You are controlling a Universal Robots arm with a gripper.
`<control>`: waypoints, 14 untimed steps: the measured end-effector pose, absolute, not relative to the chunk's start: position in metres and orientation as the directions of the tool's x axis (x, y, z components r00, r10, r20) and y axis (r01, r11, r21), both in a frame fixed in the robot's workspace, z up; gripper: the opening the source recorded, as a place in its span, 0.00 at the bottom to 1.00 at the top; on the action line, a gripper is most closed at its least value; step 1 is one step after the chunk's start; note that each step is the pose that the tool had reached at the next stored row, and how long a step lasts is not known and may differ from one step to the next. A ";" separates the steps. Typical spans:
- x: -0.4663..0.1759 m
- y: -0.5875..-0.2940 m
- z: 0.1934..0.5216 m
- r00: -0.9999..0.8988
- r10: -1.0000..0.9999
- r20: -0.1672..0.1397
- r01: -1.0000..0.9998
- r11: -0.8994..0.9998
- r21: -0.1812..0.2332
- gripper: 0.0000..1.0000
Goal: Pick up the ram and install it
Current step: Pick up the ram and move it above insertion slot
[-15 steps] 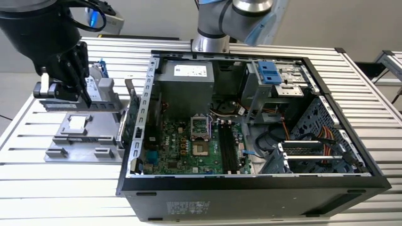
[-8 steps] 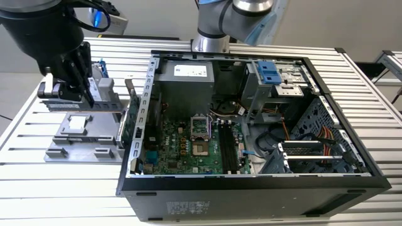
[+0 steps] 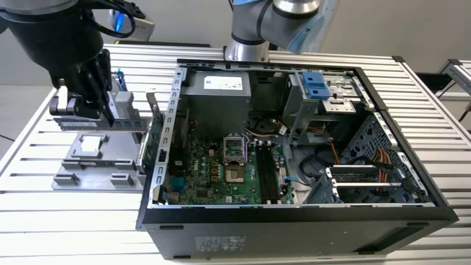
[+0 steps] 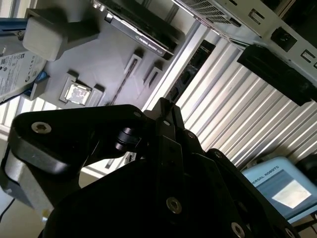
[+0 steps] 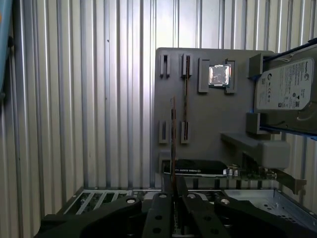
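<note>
Fingers are clenched on the long, thin dark ram, which the first wrist view shows edge-on, running out from between them over the flat grey plastic holder plate. The ram looks free of the plate's narrow cradles, so I judge the pick-up done and the carry to the case not yet made. In the exterior view the fingers hang over that plate, on the exterior view's left of the open black computer case.

Installing calls for bringing the stick's long edge in line with one of the long black memory slots on the green motherboard. It must sit square and level, then take firm downward pressure, as a tilted stick would likely jam.

Everything rests on a ribbed silver aluminium tabletop. Beyond it are a pale wall and grey floor, with a second ribbed table at the exterior view's right.
</note>
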State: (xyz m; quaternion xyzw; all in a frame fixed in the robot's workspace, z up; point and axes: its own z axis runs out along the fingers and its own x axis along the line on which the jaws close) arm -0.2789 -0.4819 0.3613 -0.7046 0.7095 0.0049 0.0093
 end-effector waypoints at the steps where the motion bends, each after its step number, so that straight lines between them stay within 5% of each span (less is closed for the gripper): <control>1: -0.278 -0.482 0.361 -0.007 -1.000 -0.020 -1.000 0.007 -0.006 0.00; 14: -0.268 -0.482 0.361 -0.007 -1.000 -0.020 -1.000 0.007 -0.006 0.00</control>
